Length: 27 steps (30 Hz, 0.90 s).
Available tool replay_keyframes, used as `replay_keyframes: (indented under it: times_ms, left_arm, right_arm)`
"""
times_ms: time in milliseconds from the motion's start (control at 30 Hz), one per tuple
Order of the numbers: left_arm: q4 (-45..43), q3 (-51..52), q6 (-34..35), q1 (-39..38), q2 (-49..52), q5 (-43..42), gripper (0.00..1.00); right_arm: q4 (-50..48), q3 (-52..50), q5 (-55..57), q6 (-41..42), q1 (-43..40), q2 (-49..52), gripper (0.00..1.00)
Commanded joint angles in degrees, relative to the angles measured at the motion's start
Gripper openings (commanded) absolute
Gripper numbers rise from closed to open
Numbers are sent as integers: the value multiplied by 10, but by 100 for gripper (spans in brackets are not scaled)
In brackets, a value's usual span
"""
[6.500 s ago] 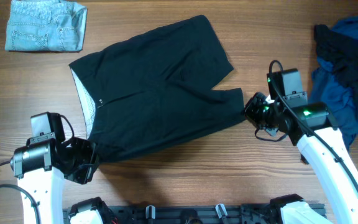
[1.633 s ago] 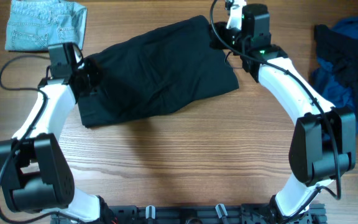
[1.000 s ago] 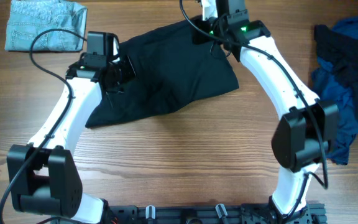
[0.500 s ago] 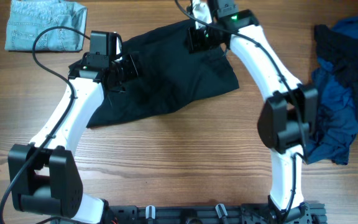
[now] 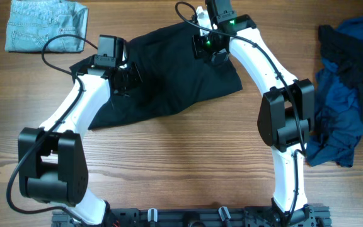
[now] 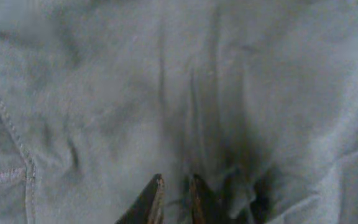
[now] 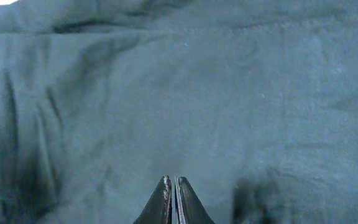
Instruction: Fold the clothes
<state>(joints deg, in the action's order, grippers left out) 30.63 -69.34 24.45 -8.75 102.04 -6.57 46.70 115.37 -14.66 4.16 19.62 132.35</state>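
Observation:
The black shorts (image 5: 169, 82) lie folded in half on the wooden table (image 5: 188, 164), at the back centre. My left gripper (image 5: 123, 74) is over their left part. In the left wrist view its fingers (image 6: 176, 200) are nearly together, with nothing between them, above the wrinkled black cloth (image 6: 166, 93). My right gripper (image 5: 208, 50) is over the upper right part of the shorts. In the right wrist view its fingers (image 7: 174, 200) are pressed together with nothing between them, just above the flat cloth (image 7: 179, 93).
A folded pair of light blue jeans (image 5: 46, 25) lies at the back left corner. A heap of dark blue and black clothes (image 5: 345, 82) lies along the right edge. Bare wood runs along the front of the table.
The shorts were folded up in half. Since then both grippers have moved inward over the cloth from the far corners, the left one rightward and the right one leftward.

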Motion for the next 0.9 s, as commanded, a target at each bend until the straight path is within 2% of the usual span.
replay_keyframes:
  times_ms: [0, 33, 233, 867]
  left_arm:
    - [22, 0, 45, -4, 10, 28, 8]
    - [29, 0, 48, -4, 15, 28, 4]
    - [35, 0, 48, -4, 52, 28, 4]
    - [31, 0, 47, -4, 73, 41, 4]
  right_arm:
    - [0, -7, 23, -11, -1, 22, 4]
    - [0, -7, 22, -11, -1, 25, 4]
    - [-1, -7, 23, -11, -3, 32, 4]
    - [-3, -7, 61, -10, -19, 72, 4]
